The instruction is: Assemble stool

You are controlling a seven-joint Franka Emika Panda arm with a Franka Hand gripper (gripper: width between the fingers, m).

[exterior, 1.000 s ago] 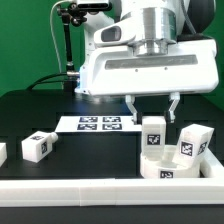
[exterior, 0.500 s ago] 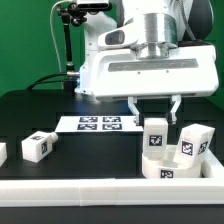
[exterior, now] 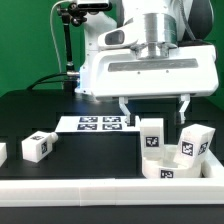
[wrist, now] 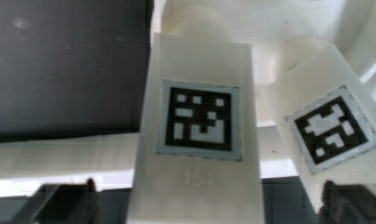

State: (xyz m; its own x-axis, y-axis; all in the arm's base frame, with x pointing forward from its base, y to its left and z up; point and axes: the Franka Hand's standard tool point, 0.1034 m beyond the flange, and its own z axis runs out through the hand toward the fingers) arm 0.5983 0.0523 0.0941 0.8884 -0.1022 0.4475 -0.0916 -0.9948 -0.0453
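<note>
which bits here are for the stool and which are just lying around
For the stool:
- seat
- upright leg, under the open gripper
- tilted leg beside it
- loose leg at the exterior view's left

Just there:
- marker board
- front rail
- black stand at the back

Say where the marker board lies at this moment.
In the exterior view, the marker board lies flat on the black table near the middle, to the exterior view's left of the nearest upright stool leg and beyond the loose leg.
</note>
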